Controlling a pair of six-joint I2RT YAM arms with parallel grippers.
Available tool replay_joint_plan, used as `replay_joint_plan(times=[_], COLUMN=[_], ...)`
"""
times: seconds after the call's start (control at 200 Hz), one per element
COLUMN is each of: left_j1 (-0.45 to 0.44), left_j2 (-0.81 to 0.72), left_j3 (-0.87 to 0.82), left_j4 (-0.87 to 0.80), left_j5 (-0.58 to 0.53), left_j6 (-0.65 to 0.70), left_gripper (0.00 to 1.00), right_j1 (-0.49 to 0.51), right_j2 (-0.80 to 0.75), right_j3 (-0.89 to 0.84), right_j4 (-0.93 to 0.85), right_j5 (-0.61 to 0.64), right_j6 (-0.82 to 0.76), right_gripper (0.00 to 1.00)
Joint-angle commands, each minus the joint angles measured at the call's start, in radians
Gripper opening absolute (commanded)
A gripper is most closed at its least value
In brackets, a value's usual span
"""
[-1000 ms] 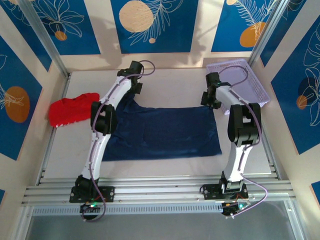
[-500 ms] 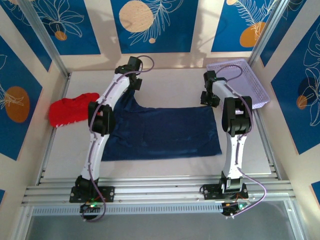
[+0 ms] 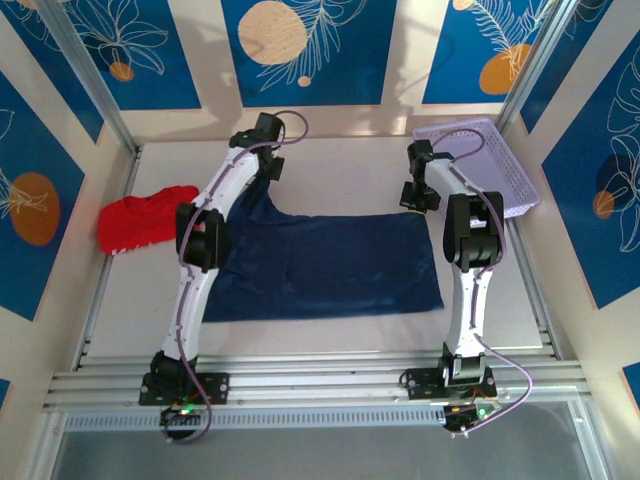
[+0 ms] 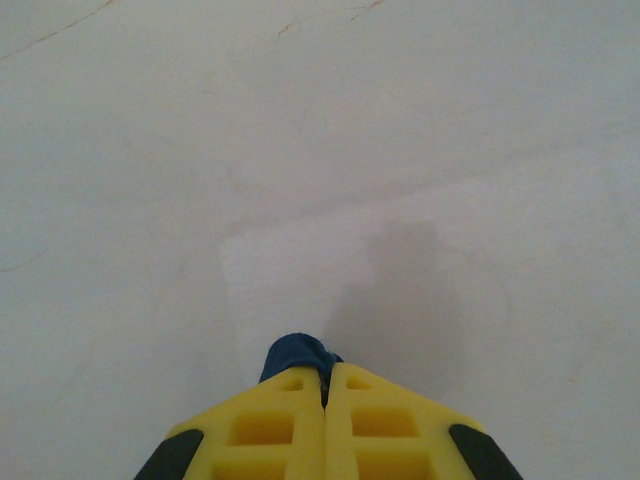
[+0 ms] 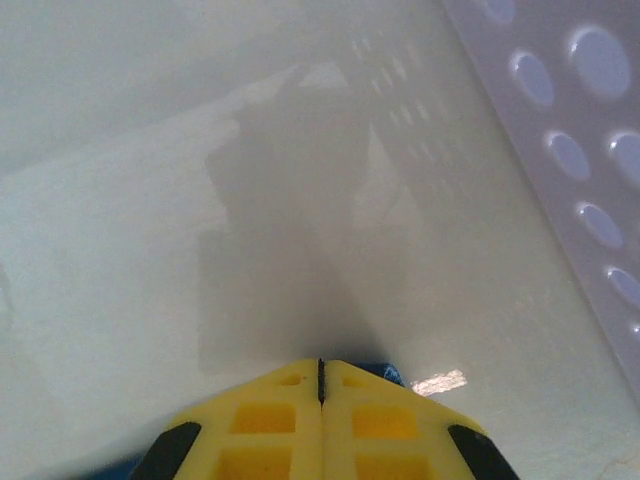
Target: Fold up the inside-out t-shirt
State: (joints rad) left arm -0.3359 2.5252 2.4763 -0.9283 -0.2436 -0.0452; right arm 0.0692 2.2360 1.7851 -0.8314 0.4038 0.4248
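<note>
My left pincer (image 4: 323,385) pinches the navy t-shirt (image 3: 330,265) at its far edge — my right pincer (image 5: 321,368) clamps its other far corner, both closed tight.

— What's the t-shirt (image 3: 320,265) like?
— Dark navy, soft, spread mostly flat across the middle of the desk (image 3: 350,170), lightly wrinkled
— And its outline?
— Roughly rectangular, long side running left to right; the far left corner tapers into a peak toward the far side

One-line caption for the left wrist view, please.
Left gripper shut on a pinch of the navy t-shirt, above the pale table.
</note>
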Motion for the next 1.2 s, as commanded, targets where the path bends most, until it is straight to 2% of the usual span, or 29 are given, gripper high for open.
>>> replay_joint_plan(times=[0.0, 0.09, 0.285, 0.515, 0.665, 0.92, 1.095, 1.195], left_j1=[0.009, 0.01, 0.01, 0.011, 0.013, 0.016, 0.017, 0.017], left_j2=[-0.077, -0.079, -0.079, -0.077, -0.077, -0.085, -0.094, -0.095], left_j3=[-0.007, -0.007, -0.016, -0.02, -0.027, -0.044, -0.06, -0.065], left_j4=[-0.01, -0.012, -0.009, -0.002, 0.001, 0.008, 0.016, 0.02], left_j5=[0.003, 0.001, -0.003, -0.003, -0.009, -0.015, -0.02, -0.023], left_j6=[0.007, 0.006, 0.008, 0.01, 0.013, 0.011, 0.01, 0.01], left_gripper=[0.01, 0.02, 0.02, 0.01, 0.02, 0.01, 0.01, 0.01], right_j1=[0.0, 0.007, 0.011, 0.009, 0.007, 0.002, -0.002, -0.007], right_j2=[0.012, 0.002, -0.027, -0.001, 0.033, 0.075, 0.099, 0.099], right_j3=[0.027, 0.035, 0.025, 0.022, 0.035, 0.048, 0.057, 0.052], right_j4=[-0.022, -0.033, -0.049, -0.06, -0.075, -0.097, -0.127, -0.127], right_j5=[-0.021, 0.003, 0.026, 0.032, 0.01, -0.03, -0.055, -0.057], right_j6=[-0.006, -0.019, -0.032, -0.034, -0.033, -0.04, -0.046, -0.048], right_gripper=[0.02, 0.06, 0.31, 0.42, 0.43, 0.38, 0.32, 0.25])
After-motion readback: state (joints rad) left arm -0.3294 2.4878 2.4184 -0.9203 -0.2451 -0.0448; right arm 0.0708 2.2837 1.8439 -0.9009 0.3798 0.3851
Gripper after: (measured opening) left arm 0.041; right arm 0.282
